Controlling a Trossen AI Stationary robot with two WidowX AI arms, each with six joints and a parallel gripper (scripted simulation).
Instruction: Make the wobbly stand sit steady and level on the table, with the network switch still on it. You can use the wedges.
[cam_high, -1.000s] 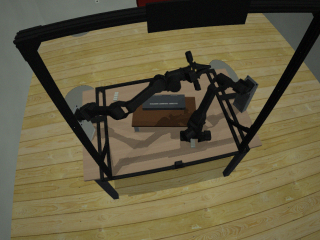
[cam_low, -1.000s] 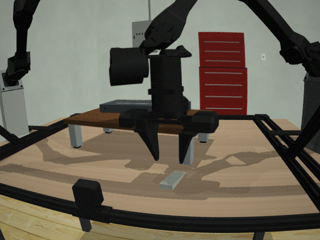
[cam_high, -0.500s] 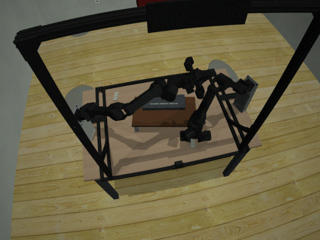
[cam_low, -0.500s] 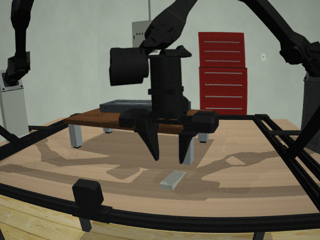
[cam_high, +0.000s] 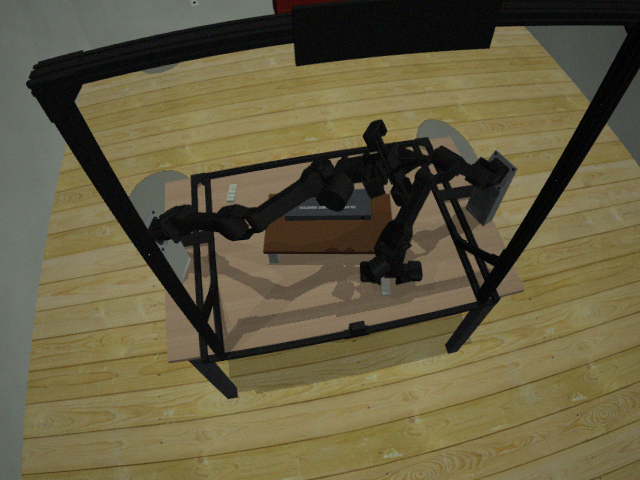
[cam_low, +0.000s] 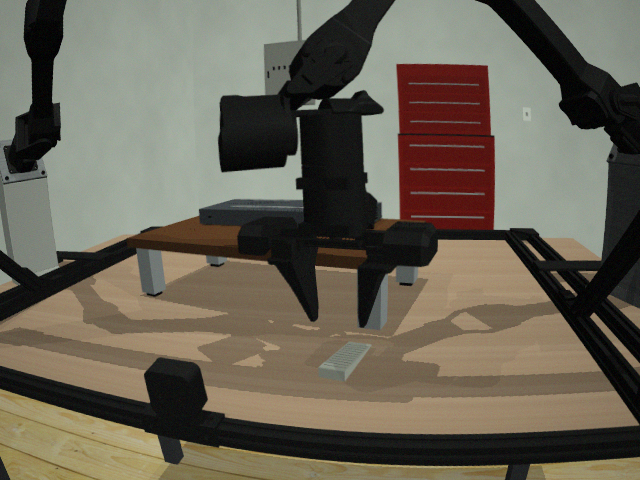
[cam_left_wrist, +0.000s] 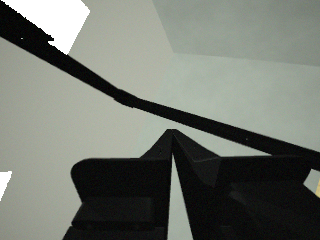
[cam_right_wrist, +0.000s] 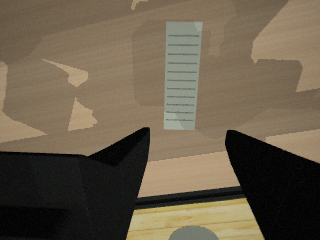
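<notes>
The brown stand (cam_high: 310, 240) (cam_low: 191, 238) on grey legs stands mid-table with the grey network switch (cam_high: 356, 209) (cam_low: 242, 210) on top. A grey ribbed wedge (cam_high: 385, 288) (cam_low: 344, 360) (cam_right_wrist: 183, 75) lies flat on the table in front of the stand. My right gripper (cam_high: 388, 276) (cam_low: 338, 320) (cam_right_wrist: 187, 135) is open and empty; it hangs just above the wedge, fingers pointing down. A second wedge (cam_high: 231, 191) lies at the far left. My left gripper (cam_high: 375, 129) (cam_left_wrist: 171, 133) is shut on nothing, raised high behind the stand, facing the wall.
The wooden table (cam_high: 310, 320) (cam_low: 465, 403) is ringed by a black frame (cam_high: 330, 338) (cam_low: 361, 441) with tall posts. A grey box (cam_high: 488, 188) is mounted at the right arm's base. A red cabinet (cam_low: 444, 144) stands behind the table.
</notes>
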